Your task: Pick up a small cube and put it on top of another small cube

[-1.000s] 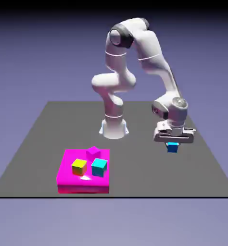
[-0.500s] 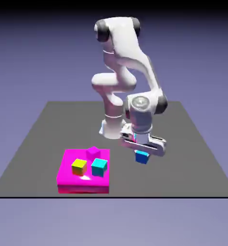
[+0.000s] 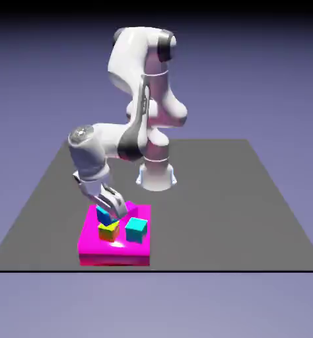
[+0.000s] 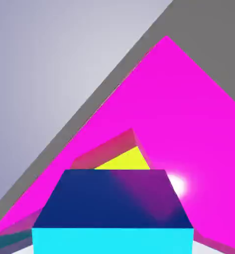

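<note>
Above the magenta platform [image 3: 93, 245], the gripper [image 3: 107, 214] clamps the small cube [image 3: 104, 216] tilted just over the yellow cube [image 3: 108, 230], so the pick looks done; lowering and letting go remain.

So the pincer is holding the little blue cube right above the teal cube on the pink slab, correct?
Not quite: the blue cube in the pincer hangs above the yellow cube, not the teal cube beside it on the pink slab, as the exterior view shows.
</note>
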Available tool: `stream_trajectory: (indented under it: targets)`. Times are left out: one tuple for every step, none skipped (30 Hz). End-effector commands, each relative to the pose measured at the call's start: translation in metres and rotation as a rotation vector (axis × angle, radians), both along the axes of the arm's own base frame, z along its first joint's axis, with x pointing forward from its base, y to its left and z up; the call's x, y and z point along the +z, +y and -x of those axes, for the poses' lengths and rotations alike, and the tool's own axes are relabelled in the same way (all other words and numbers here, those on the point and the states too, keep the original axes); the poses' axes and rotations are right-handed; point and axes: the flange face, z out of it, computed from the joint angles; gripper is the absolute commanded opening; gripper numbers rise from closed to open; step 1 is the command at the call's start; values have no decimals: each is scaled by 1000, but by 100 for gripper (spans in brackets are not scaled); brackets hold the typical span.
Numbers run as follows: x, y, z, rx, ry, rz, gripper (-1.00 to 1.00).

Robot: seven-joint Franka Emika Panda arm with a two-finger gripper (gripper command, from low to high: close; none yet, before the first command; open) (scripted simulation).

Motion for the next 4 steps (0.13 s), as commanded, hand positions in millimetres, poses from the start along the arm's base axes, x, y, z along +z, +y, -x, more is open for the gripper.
stream_trajectory:
  targets:
    - [17, -2, -3, 0, 0, -1, 100]
    - [35, -4, -5, 0, 0, -1, 100]
    - [53, -6, -6, 0, 0, -1, 100]
    - [69, -8, -7, 0, 0, 0, 100]
